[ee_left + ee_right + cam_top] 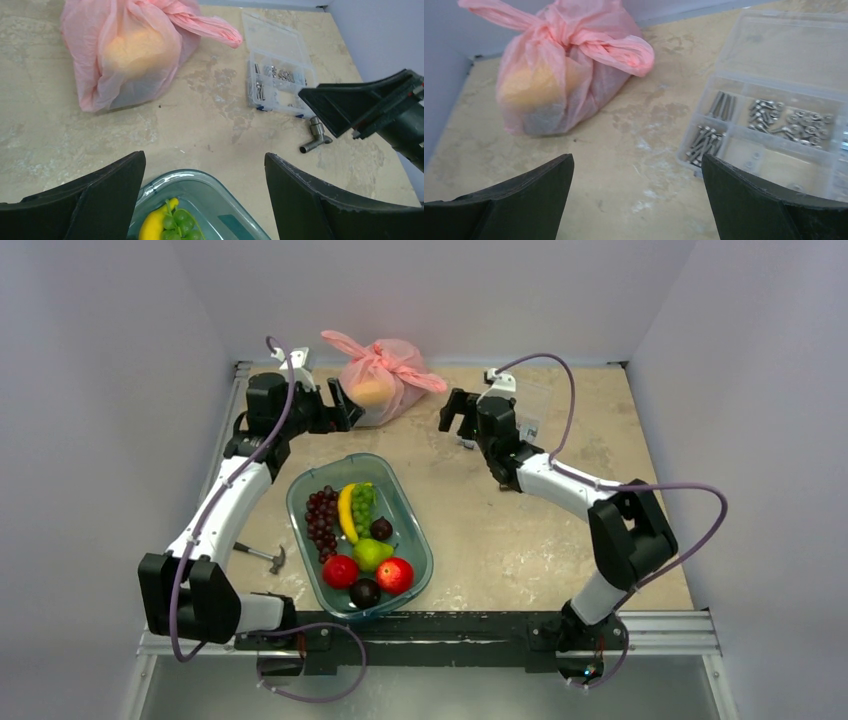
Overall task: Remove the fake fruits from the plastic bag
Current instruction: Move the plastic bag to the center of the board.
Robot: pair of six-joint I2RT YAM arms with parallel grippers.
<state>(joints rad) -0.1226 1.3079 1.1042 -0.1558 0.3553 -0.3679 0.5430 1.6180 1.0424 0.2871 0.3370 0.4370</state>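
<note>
We saw the plastic bag (385,380) knotted shut at the far edge of the table (500,530), one of the fake fruits (372,392) glowing orange-yellow through it. The left gripper (345,405) hung just beside it, jaws spread and empty. The right gripper (457,420), equally spread, hovered near a clear box of screws (774,115).

Bare tabletop (624,165) fronts the tied pink bag (559,75); parts box (774,115) crowds its right.
</note>
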